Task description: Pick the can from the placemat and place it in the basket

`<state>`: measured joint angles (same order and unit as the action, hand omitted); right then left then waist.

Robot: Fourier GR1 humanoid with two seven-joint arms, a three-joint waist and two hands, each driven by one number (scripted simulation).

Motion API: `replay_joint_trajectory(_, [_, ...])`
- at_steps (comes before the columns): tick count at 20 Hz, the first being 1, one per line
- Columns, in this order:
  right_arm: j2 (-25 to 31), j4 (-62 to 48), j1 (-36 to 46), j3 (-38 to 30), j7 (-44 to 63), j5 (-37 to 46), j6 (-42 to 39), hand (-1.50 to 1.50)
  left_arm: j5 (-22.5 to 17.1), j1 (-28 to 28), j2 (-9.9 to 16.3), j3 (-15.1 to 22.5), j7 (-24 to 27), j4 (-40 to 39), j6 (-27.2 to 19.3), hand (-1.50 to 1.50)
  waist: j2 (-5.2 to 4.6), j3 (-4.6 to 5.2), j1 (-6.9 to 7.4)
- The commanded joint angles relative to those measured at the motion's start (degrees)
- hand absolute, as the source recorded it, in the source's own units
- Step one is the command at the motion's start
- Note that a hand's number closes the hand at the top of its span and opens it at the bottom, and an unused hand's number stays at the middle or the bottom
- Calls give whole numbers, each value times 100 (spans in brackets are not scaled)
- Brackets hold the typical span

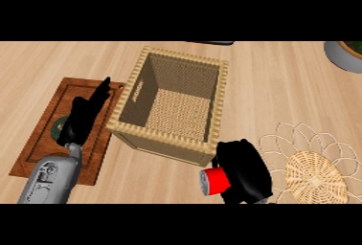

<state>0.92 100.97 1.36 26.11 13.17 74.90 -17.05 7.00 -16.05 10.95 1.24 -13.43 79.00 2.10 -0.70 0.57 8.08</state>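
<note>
The right robot hand (244, 170) curls round a red can (214, 182) just beside the wicker basket (134, 98).

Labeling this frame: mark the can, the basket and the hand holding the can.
can (213, 182), head view: its red side.
basket (164, 137), head view: near rim.
right hand (244, 168), head view: back of the hand.

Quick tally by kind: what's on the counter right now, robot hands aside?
Cans: 1, red can held in the right robot hand
Baskets: 1, basket
Mats: 2, brown placemat, woven mat
Bowls: 1, grey bowl
Total: 5
</note>
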Motion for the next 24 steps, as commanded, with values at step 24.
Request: replay_joint_trajectory(24, [-90, 1079, 3826, 1999, 5808, -1829, 2469, 150, -61, -272, 54, -237, -138, -303, -48, 0, 147, -2, -325])
